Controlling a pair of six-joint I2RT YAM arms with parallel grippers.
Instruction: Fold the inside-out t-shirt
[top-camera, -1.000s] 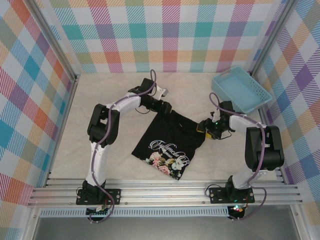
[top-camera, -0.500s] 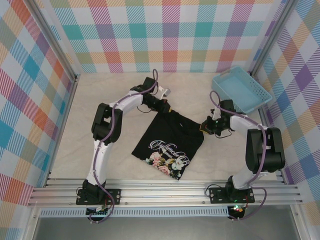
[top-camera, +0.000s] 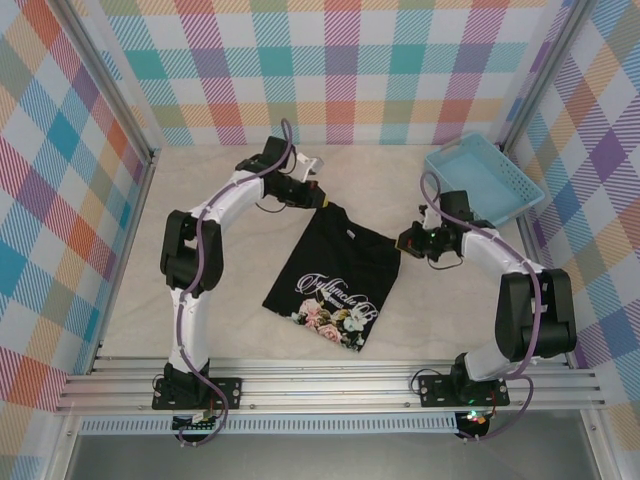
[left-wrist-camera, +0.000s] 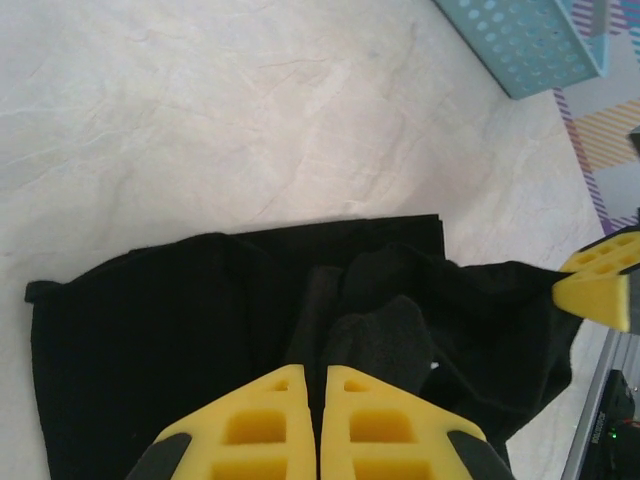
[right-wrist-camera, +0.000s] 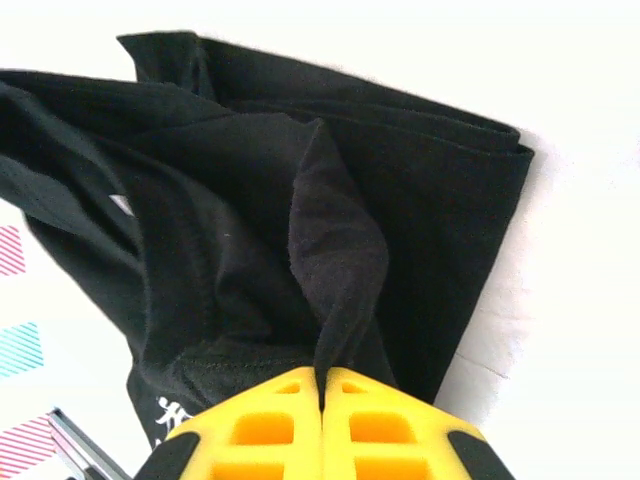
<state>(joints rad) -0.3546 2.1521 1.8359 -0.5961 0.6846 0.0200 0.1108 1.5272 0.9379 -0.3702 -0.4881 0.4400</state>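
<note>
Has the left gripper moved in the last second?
Yes. The left gripper shifted toward the far wall, pulling a corner of the t-shirt along.

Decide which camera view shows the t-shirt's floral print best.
Top external: the t-shirt lies spread, its print facing up. Left wrist shows plain black cloth; right wrist, black folds with a scrap of white lettering.

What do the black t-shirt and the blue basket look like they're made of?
The t-shirt: soft matte knit cloth, probably cotton jersey; it drapes in folds and shows stitched hems. The basket: rigid light-blue plastic, apparently moulded; round holes pierce its wall in rows.
</note>
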